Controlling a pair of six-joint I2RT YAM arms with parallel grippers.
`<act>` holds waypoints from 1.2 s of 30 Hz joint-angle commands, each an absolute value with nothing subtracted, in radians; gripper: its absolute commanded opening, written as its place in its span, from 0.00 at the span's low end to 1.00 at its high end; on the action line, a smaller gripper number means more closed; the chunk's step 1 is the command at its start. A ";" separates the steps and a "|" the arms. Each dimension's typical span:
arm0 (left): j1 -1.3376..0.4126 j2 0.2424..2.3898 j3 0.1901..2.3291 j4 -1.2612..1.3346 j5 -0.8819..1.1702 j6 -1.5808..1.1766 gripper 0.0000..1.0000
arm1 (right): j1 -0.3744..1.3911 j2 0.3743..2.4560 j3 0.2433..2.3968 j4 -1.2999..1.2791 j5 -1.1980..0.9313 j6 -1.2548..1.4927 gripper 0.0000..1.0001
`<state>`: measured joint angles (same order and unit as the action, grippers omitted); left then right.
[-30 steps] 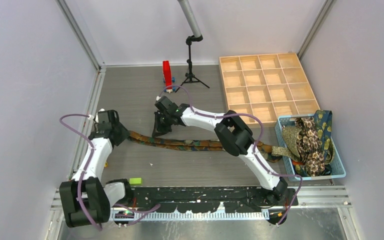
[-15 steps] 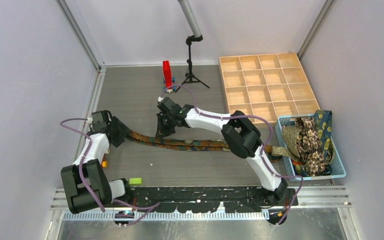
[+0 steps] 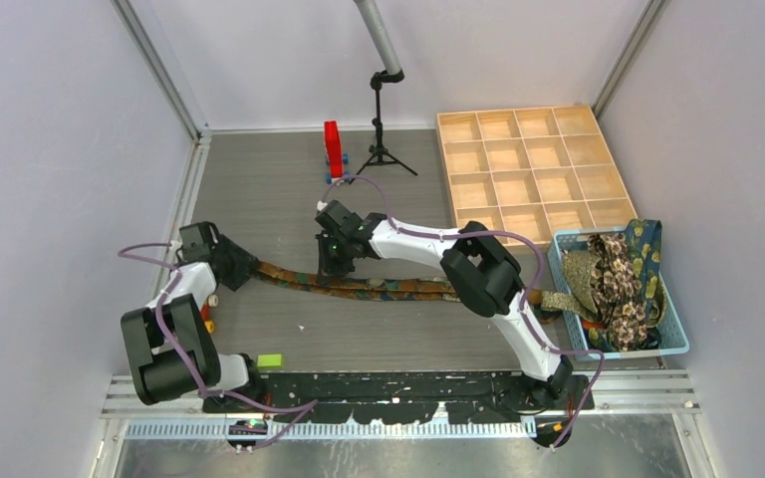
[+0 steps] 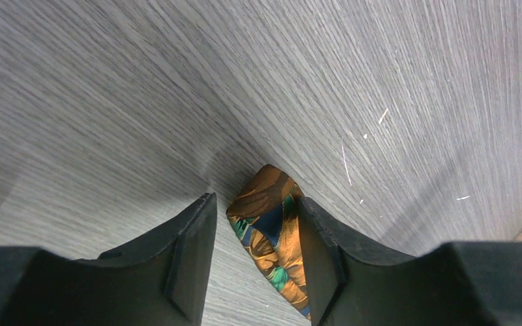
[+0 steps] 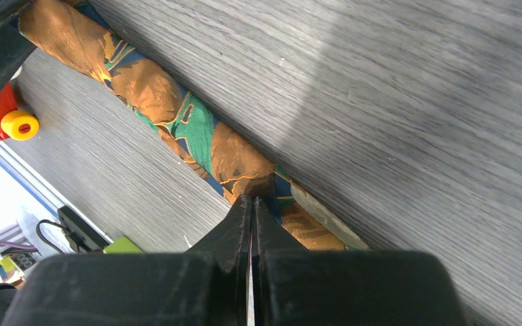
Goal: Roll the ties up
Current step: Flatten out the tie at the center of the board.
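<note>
A long tie (image 3: 388,287) patterned in orange, teal and navy lies stretched across the grey table, running from the left towards the basket. Its pointed tip (image 4: 275,231) sits between the jaws of my left gripper (image 4: 255,199). Those jaws are open: the right finger (image 4: 319,251) touches the cloth and the left finger stands clear of it. From above, the left gripper (image 3: 244,269) is at the tie's left end. My right gripper (image 5: 252,199) is shut, its tips resting on the tie (image 5: 177,109) partway along; from above, the right gripper (image 3: 331,267) is seen there too.
A light blue basket (image 3: 672,334) at the right holds several more ties (image 3: 618,284). A wooden compartment tray (image 3: 533,169) stands at the back right. A red block (image 3: 333,147) and a small tripod (image 3: 383,129) are at the back. A green block (image 3: 270,359) and a yellow peg (image 5: 19,124) lie near the front left.
The left gripper's jaws have widened around the tie's tip and the left arm's elbow has moved away from the near edge. The right gripper has moved along the tie.
</note>
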<state>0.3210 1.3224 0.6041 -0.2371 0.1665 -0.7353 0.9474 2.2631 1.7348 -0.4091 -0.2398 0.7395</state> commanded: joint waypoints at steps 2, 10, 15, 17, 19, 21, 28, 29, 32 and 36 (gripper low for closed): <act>0.331 1.357 0.584 -0.136 0.211 -0.762 0.45 | 0.948 2.166 1.745 -0.442 -0.208 0.690 0.02; 0.331 1.340 0.561 -0.118 0.191 -0.764 0.16 | 0.941 2.151 1.759 -0.457 -0.201 0.682 0.02; 0.332 1.323 0.551 -0.123 0.182 -0.761 0.18 | 0.943 2.148 1.774 -0.459 -0.202 0.685 0.02; 0.333 1.320 0.551 -0.132 0.179 -0.758 0.35 | 0.945 2.152 1.783 -0.461 -0.203 0.686 0.02; 0.331 1.310 0.556 -0.150 0.172 -0.752 0.49 | 0.948 2.154 1.788 -0.462 -0.203 0.689 0.02; 0.333 1.289 0.563 -0.175 0.157 -0.744 0.56 | 0.950 2.154 1.789 -0.462 -0.203 0.690 0.02; 0.354 1.253 0.582 -0.212 0.122 -0.717 0.50 | 0.955 2.145 1.773 -0.462 -0.196 0.693 0.02; 0.359 1.266 0.581 -0.196 0.141 -0.719 0.48 | 0.957 2.144 1.770 -0.461 -0.196 0.693 0.02; 0.365 1.306 0.575 -0.153 0.183 -0.725 0.41 | 0.959 2.143 1.768 -0.457 -0.199 0.695 0.02; 0.366 1.345 0.570 -0.105 0.218 -0.727 0.37 | 0.963 2.146 1.773 -0.457 -0.203 0.693 0.02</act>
